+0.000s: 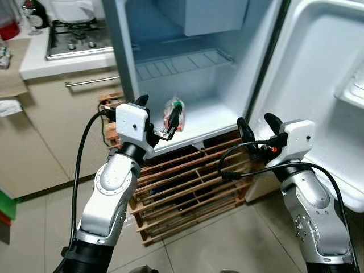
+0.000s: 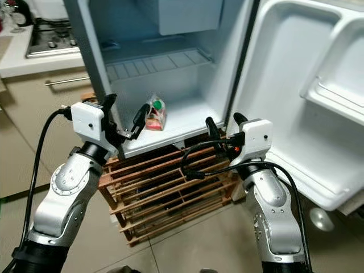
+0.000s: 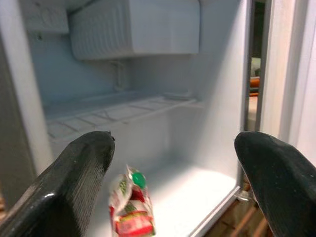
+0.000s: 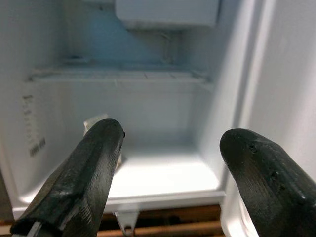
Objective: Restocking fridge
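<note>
A small carton (image 1: pixel 172 112) with a green cap and red label stands on the floor of the open fridge (image 1: pixel 213 116), near its front left. My left gripper (image 1: pixel 160 116) is open just in front of the carton, one finger beside it and nothing held. In the left wrist view the carton (image 3: pixel 131 207) stands free between and beyond the spread fingers (image 3: pixel 79 173). My right gripper (image 1: pixel 259 125) is open and empty, held before the fridge's lower right corner by the door hinge. Its wrist view looks into the fridge past its spread fingers (image 4: pixel 89 168).
A wire shelf (image 1: pixel 182 62) and a freezer box (image 1: pixel 205 14) sit above the fridge floor. The open door (image 1: pixel 318 74) with its racks stands at right. A wooden slatted rack (image 1: pixel 187 182) lies under the fridge. A counter with a stove (image 1: pixel 77 37) is at left.
</note>
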`<state>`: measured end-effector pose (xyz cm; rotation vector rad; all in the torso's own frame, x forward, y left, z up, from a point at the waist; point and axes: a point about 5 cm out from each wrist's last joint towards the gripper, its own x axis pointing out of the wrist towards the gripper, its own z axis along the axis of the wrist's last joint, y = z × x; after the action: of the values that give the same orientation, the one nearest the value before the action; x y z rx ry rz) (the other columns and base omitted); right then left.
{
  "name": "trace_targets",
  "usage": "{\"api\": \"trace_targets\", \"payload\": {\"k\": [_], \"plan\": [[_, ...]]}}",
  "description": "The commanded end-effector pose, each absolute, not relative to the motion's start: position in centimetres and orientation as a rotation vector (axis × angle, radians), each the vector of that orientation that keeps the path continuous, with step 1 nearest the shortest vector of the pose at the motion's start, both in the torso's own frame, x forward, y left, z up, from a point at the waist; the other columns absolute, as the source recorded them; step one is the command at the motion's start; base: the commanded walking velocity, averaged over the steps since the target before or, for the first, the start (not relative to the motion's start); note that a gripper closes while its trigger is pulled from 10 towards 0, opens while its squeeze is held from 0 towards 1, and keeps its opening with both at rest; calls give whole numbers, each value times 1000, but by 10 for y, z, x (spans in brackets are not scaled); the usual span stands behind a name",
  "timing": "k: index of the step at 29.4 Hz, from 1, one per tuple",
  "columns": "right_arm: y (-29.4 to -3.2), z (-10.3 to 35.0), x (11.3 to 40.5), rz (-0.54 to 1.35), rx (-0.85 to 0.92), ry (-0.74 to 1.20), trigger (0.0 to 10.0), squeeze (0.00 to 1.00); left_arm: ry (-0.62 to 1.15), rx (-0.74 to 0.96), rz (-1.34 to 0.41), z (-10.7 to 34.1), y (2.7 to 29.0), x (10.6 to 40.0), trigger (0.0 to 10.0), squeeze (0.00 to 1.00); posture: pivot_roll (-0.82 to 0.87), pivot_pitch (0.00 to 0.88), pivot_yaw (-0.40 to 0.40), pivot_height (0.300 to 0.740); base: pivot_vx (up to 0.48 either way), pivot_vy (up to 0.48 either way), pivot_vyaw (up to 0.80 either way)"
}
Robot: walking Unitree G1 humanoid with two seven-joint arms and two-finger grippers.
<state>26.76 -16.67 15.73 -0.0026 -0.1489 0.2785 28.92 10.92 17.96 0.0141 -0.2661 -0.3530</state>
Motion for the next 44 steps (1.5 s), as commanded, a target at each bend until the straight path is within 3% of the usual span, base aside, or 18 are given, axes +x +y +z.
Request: {"api": "trace_targets", "payload": {"k": [1, 11, 15, 24, 37, 44], "plan": [[-169, 158, 269, 261, 0, -156, 10000, 0, -247, 18, -333, 178, 111, 292, 10000, 0, -181, 0, 23, 740, -259, -296, 0], [-178, 156, 263, 241, -27, -133, 10000, 0, -234, -11, -313, 171, 101, 293, 10000, 0, -209, 0, 5, 740, -25, -58, 0], [-181, 154, 261, 248, -50, -120, 10000, 0, -233, -1, -316, 166, 97, 290, 10000, 0, -221, 0, -16, 740, 0, 0, 687], [-166, 138, 260, 335, -46, -55, 10000, 0, -209, -14, -254, 152, 103, 285, 10000, 0, -170, 0, -64, 740, 0, -480, 735], [-163, 134, 271, 307, -25, -95, 10000, 0, -204, 64, -235, 155, 120, 295, 10000, 0, -127, 0, 17, 740, 0, 0, 109], [-160, 128, 268, 297, -15, -90, 10000, 0, -186, 55, -263, 153, 117, 295, 10000, 0, -139, 0, 32, 740, 0, -421, 0]]}}
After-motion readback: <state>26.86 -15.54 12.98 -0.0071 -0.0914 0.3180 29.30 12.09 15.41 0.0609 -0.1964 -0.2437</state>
